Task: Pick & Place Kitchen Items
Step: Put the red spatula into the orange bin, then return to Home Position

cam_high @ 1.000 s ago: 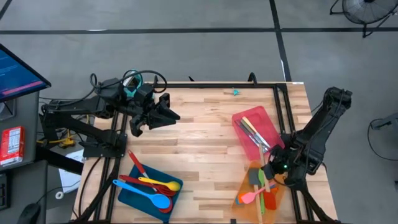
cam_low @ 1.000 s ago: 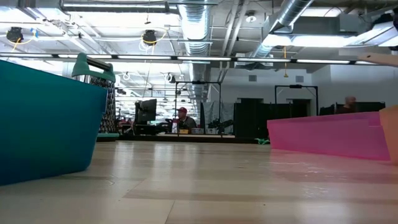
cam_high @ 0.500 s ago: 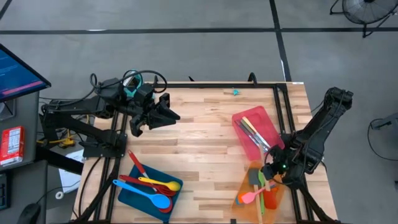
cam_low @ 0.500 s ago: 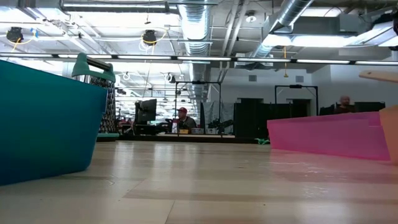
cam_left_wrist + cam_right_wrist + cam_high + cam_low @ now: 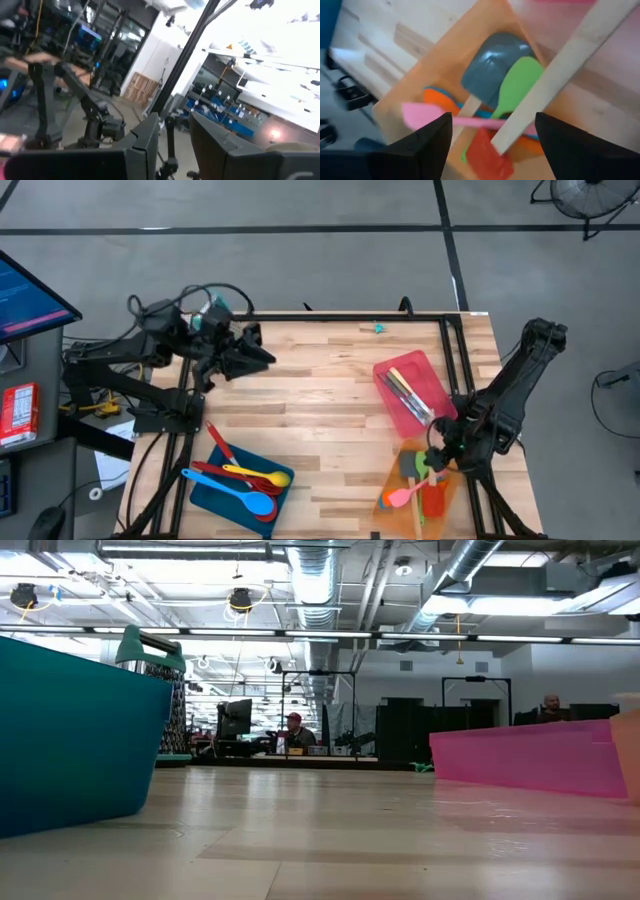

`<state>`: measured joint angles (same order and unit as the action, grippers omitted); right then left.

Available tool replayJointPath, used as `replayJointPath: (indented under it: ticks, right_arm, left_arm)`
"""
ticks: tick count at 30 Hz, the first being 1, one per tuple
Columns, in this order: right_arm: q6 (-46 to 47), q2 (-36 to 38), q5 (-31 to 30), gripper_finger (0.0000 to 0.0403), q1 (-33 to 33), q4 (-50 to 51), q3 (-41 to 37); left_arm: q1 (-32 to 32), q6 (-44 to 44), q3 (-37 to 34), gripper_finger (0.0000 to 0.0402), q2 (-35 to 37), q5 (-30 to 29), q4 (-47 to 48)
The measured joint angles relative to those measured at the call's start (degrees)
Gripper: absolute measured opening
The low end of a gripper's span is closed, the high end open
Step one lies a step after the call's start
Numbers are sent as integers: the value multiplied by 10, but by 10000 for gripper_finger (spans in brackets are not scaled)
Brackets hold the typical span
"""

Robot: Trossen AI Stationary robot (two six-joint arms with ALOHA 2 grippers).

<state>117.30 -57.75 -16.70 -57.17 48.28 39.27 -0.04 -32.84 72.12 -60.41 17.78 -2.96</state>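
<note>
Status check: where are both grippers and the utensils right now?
Right gripper open over orange tray, wooden utensil between its fingers. Left gripper idle, far-left table. Nothing in the way.

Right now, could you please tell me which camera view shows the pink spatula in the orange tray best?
The right wrist view: the flat pink spatula lies across the shallow orange tray, close up between the open right pincer. The high view shows it small. The low and left wrist views miss it.

right hand [image 5: 432, 463] above orange tray [image 5: 400, 480]; utensils [image 5: 240, 483] in blue tray [image 5: 215, 490].
</note>
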Motion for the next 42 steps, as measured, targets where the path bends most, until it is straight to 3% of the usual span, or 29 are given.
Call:
replayJointPath:
  ticks: [7,11,15,20,24,27,30,35,42]
  right_arm:
    - [-16,40,35,277,12,-36,0]
    - [-94,89,-14,277,24,-113,21]
    - [-282,144,-114,277,49,-155,84]
    - [-620,198,-209,267,85,-159,183]
    - [-857,224,-211,208,126,-157,250]
    - [-976,248,-194,116,149,-154,291]
    - [-1062,279,-193,22,161,-154,313]
    - [-1109,368,-193,7,167,-126,321]
    - [-1126,514,-196,2,168,-109,232]
  left_arm:
    - [15,0,0,92,36,-1,12]
    - [17,-5,0,92,63,-4,11]
    - [36,1,0,88,107,-25,11]
    - [65,59,1,42,159,-50,49]
    - [82,122,1,5,195,-185,186]
    - [84,127,-2,3,201,-304,258]
    - [83,127,-24,1,203,-352,256]
    - [75,117,-94,1,196,-395,220]
    - [44,115,-236,1,206,-369,62]
